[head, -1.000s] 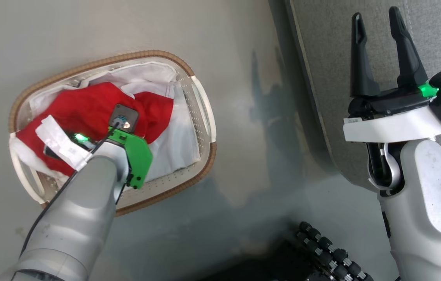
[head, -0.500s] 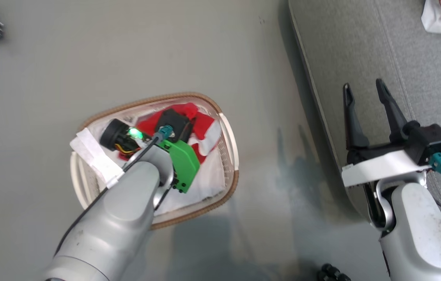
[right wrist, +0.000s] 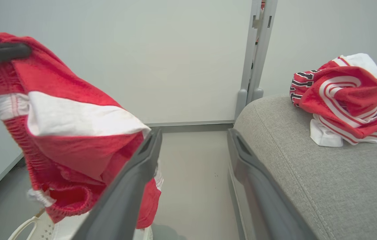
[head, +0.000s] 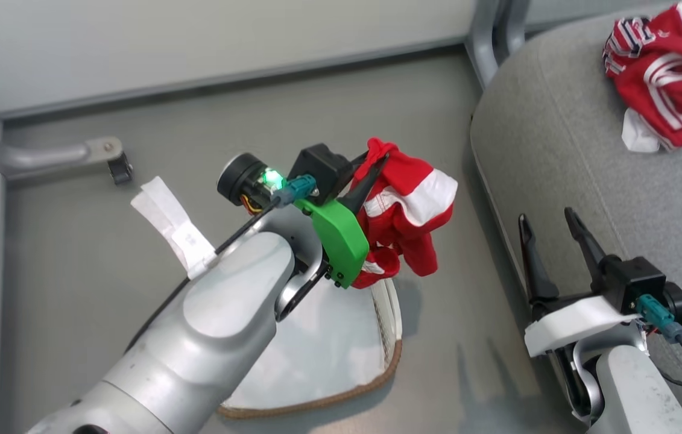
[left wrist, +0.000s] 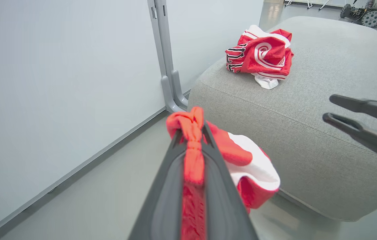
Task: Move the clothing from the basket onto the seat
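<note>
The left gripper (head: 375, 166) is clamped on a bunched pair of red sports shorts with a white panel (head: 413, 211), which hangs above the oval cream plastic basket with a brown woven rim (head: 347, 395). A red-and-white lettered jersey (head: 666, 90) lies on the large grey fabric seat (head: 558, 150). The right gripper (head: 546, 215) gapes open and empty by the seat's edge.

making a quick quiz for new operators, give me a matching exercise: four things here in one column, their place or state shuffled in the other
Things
1 left fingers
2 right fingers
3 lettered jersey
4 basket

Place or state
a lying on the seat
b on the floor
c shut on the hanging shorts
d open, holding nothing

Pairs: 1-c; 2-d; 3-a; 4-b
</note>
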Robot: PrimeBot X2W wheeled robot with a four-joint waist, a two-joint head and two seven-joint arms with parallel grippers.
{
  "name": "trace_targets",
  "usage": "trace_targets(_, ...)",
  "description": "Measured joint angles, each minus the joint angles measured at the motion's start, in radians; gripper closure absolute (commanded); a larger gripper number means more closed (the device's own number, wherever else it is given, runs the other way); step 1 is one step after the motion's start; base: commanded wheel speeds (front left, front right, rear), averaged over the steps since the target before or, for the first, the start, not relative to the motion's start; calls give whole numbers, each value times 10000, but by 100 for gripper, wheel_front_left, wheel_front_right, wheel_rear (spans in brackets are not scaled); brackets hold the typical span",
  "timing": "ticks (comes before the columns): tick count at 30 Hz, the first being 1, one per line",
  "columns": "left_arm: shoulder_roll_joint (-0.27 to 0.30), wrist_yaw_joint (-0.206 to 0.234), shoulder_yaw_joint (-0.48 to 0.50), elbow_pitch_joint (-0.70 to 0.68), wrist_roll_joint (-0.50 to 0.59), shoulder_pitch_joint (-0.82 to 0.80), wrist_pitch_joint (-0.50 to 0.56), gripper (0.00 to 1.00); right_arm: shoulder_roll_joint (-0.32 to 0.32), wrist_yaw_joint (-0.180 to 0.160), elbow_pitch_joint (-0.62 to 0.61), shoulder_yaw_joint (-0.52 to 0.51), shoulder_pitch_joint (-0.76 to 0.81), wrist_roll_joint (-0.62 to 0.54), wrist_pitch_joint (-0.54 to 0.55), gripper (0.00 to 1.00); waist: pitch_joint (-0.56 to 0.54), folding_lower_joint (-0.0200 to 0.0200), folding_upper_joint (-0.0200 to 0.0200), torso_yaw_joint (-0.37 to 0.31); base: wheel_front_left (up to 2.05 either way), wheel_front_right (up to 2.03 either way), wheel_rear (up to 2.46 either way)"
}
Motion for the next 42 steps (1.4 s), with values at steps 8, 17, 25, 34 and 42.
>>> trace_targets(8,671,0,-123,-1060,-938,-1054,667,100,-6,0,222,393,130,-33,-2,0,-1601,0,0,216,0,0,0)
trace_targets(17,1191,0,-155,-1432,-1536,-1610,895,100,-6,0,410,1685,-291,-27,-2,0,-2354,0,0,169,0,0,0)
trace_targets(25,1237,0,-311,-1532,-1799,-1611,911,100,-4,0,629,2529,-1156,-178,-2,0,-2396,0,1,258,0,0,0)
trace_targets(34,1252,0,-387,-1778,-1941,-1596,913,100,-4,0,1120,3279,-1590,-194,-2,0,-2379,0,1,471,0,0,0)
trace_targets(42,1220,31,-447,-2080,-1958,-1593,945,100,-12,0,2096,4059,-2171,-21,-2,0,-2312,0,1,597,0,0,0)
